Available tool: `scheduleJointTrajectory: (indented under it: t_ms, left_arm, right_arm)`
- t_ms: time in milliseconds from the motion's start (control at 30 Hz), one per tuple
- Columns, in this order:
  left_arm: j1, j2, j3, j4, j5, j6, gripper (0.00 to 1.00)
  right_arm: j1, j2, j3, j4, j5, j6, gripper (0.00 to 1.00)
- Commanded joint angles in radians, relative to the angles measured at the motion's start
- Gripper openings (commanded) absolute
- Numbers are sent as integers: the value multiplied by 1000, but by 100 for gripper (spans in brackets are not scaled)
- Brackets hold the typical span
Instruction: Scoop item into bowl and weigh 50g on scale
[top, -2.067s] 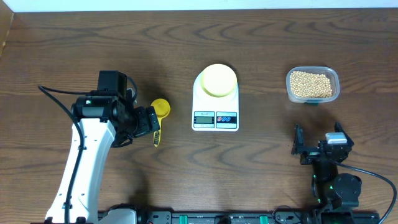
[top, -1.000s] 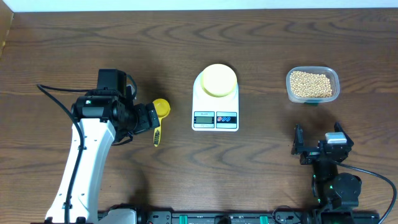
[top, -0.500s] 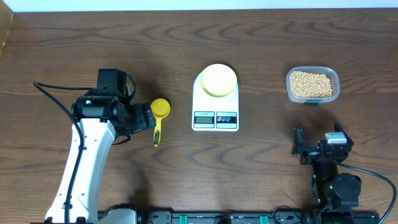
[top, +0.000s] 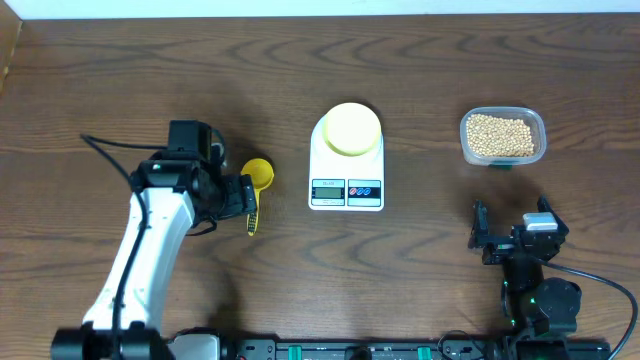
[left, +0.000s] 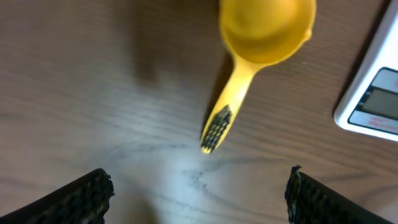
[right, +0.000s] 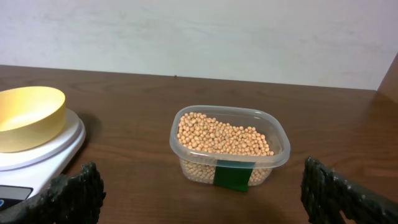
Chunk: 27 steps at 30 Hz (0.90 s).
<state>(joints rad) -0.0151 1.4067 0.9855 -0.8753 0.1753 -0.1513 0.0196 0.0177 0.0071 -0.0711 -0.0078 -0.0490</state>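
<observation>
The left tool (top: 243, 196) has come closer over the scoop (top: 258, 178), just left of the scale (top: 346, 172). Its jaws stand spread and hold nothing, so the pickup is still to do. The bowl (top: 352, 129) sits empty on the scale. Right of the scale, the beans (top: 500, 135) all lie in the tub (top: 464, 142), and the right tool (top: 510, 232) is spread too. Only the left wrist view shows the handle (left: 229, 102) of the scoop pointing between the fingers (left: 81, 196).

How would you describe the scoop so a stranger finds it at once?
Find the central white scale. Left of it, beside the left gripper, the scoop lies on the table. Unlike the pale bowl, it is bright yellow with a handle.
</observation>
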Motion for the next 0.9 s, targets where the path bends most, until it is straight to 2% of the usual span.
scheduleJointTrajectory:
  t_ms: [0, 200, 400, 533, 633, 867]
  left_arm:
    - [2, 57, -13, 42, 66, 68, 91]
    - [3, 181, -13, 93, 64, 78, 91]
    - [2, 276, -13, 103, 66, 171, 88]
    - [2, 300, -13, 116, 139, 228, 85]
    - [3, 301, -14, 137, 139, 230, 77]
    - [2, 301, -15, 186, 139, 229, 76]
  right_arm:
    - [-5, 2, -2, -5, 2, -12, 99]
    - [-5, 2, -2, -5, 2, -12, 99]
    - [-5, 2, -2, -5, 2, -12, 99]
    - [-5, 2, -2, -5, 2, -12, 99]
    - [-5, 2, -2, -5, 2, -12, 99]
    - [-5, 2, -2, -5, 2, -12, 99]
